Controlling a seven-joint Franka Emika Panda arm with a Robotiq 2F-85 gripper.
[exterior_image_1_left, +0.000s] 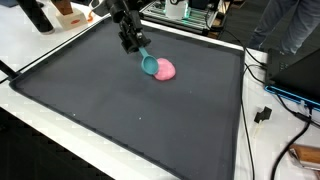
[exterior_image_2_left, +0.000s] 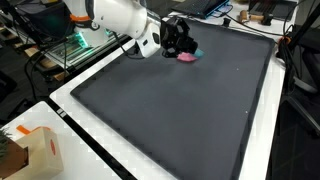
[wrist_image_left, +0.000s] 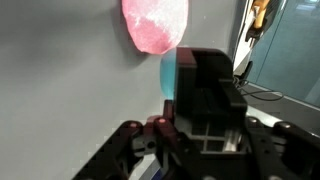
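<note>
My gripper (exterior_image_1_left: 133, 44) is low over the far part of a dark mat (exterior_image_1_left: 120, 110). It is shut on the handle of a teal spoon (exterior_image_1_left: 148, 66). The spoon's bowl rests on the mat, touching a pink lump (exterior_image_1_left: 165, 70). In the wrist view the black fingers (wrist_image_left: 205, 95) are held apart by the handle, the teal spoon (wrist_image_left: 170, 72) sticks out beyond them, and the pink lump (wrist_image_left: 155, 22) lies just past it. In an exterior view the gripper (exterior_image_2_left: 180, 44) hides most of the spoon, and the pink lump (exterior_image_2_left: 186, 57) shows beside it.
The mat lies on a white table (exterior_image_1_left: 40, 125). A cardboard box (exterior_image_2_left: 35, 150) stands at one corner. Cables and a plug (exterior_image_1_left: 265, 112) lie beside the mat. Lab equipment (exterior_image_1_left: 190, 12) and a person (exterior_image_1_left: 290, 25) are behind the far edge.
</note>
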